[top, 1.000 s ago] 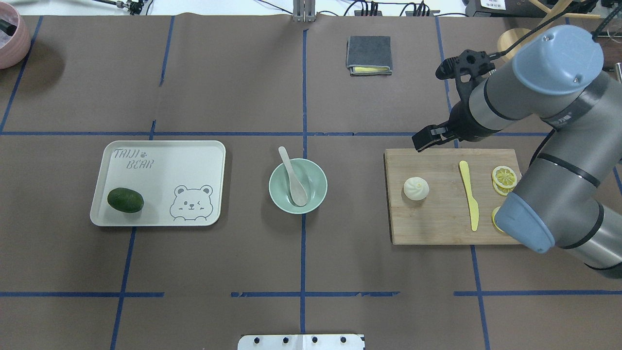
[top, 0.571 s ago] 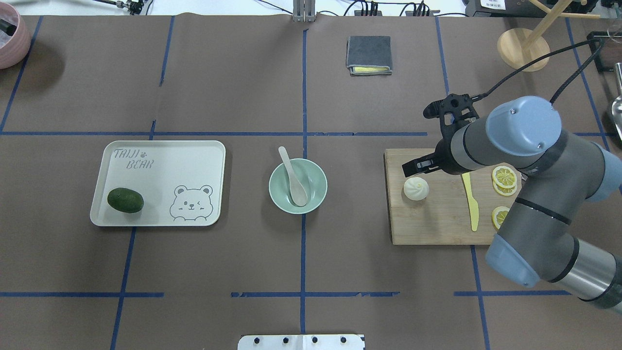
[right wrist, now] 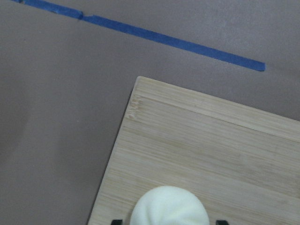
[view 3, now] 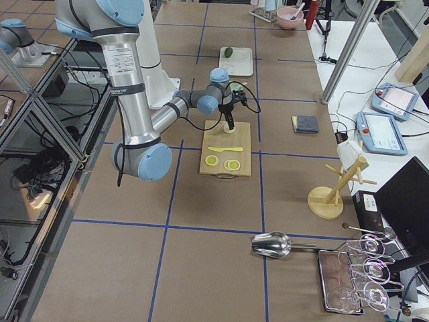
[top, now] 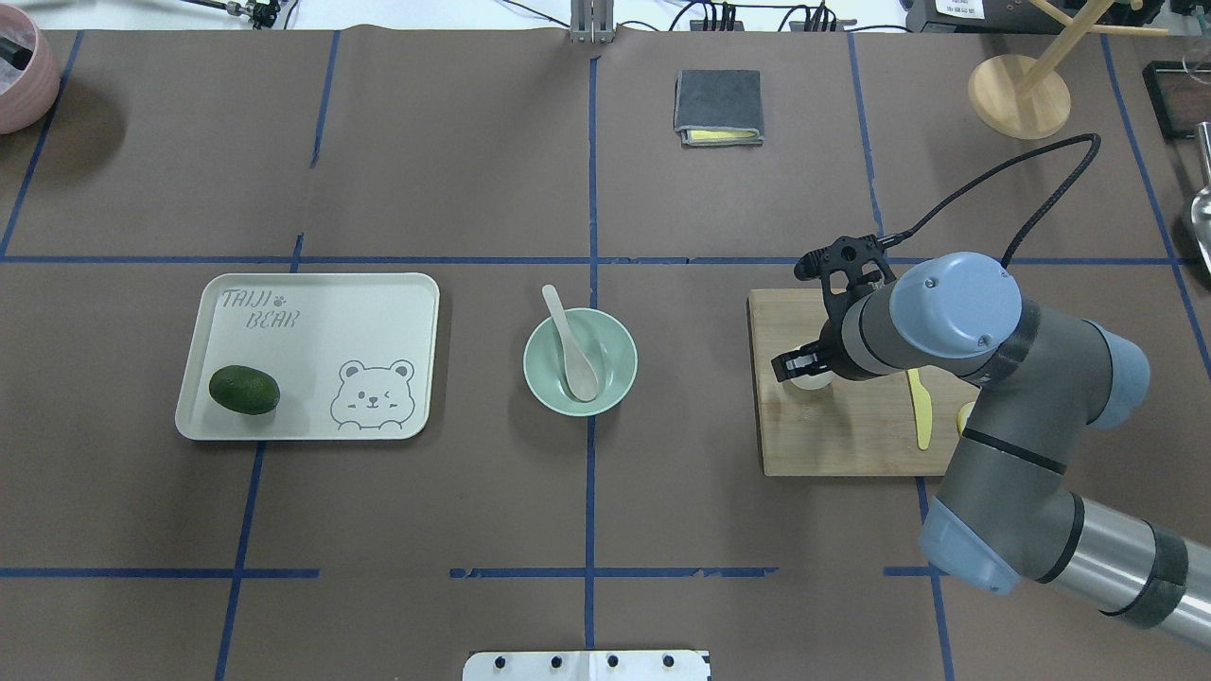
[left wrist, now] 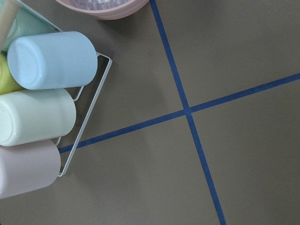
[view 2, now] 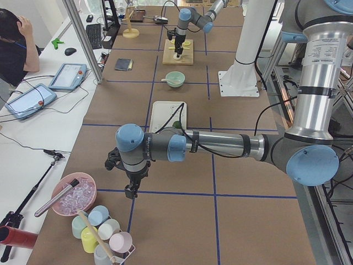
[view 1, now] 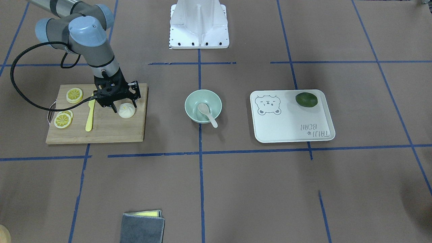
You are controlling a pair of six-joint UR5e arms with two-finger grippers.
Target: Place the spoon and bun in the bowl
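Note:
The white pleated bun (view 1: 126, 110) sits on the wooden cutting board (view 1: 111, 130). My right gripper (view 1: 121, 103) hangs just over it, open. In the right wrist view the bun (right wrist: 168, 206) lies between the two black fingertips (right wrist: 116, 221), which stand on either side of it. In the overhead view the wrist covers most of the bun (top: 812, 382). The pale spoon (top: 572, 350) lies in the mint-green bowl (top: 613, 342) with its handle over the far rim. My left gripper (view 2: 130, 190) shows only in the exterior left view, far off near the cup rack. I cannot tell if it is open.
A yellow knife (top: 921, 416) and lemon slices (view 1: 74, 95) lie on the board beside the bun. A white tray (top: 322, 322) holds a dark avocado (top: 244, 390). A grey cloth (top: 719, 106) and a wooden stand (top: 1020, 95) are at the far side. Cups (left wrist: 51, 61) lie under the left wrist.
My right arm has swung toward the robot and lowered, bringing the open gripper from the board's far edge down over the bun. Spoon and bowl have not moved.

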